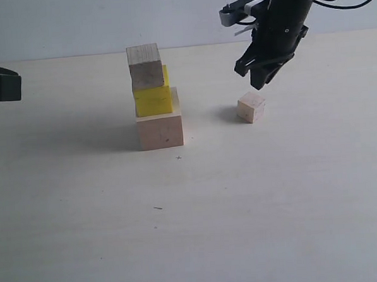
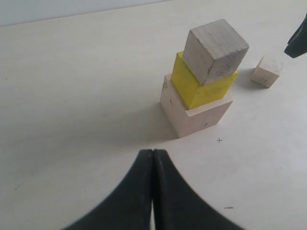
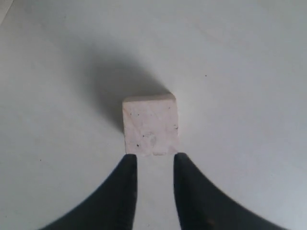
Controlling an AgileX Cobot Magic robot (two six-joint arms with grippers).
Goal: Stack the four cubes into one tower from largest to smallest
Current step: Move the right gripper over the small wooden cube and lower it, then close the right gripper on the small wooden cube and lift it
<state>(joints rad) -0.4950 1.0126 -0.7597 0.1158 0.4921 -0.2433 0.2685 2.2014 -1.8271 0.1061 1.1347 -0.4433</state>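
Three cubes stand stacked on the table: a large pale wood cube [image 1: 161,131] at the bottom, a yellow cube [image 1: 153,98] on it, and a medium wood cube [image 1: 145,65] on top, turned slightly askew. The tiny pale wood cube [image 1: 251,107] [image 3: 150,124] lies alone to the right of the stack. My right gripper [image 1: 261,80] [image 3: 155,160] hovers just above and behind it, open, with nothing between its fingers. My left gripper [image 2: 153,152] is shut and empty, well short of the stack [image 2: 201,88], at the left edge of the exterior view [image 1: 2,86].
The pale tabletop [image 1: 242,207] carries only a small cross mark [image 1: 179,157] and a short dark fleck [image 1: 157,208] in front of the stack. The back edge of the table meets a light wall [image 1: 75,20].
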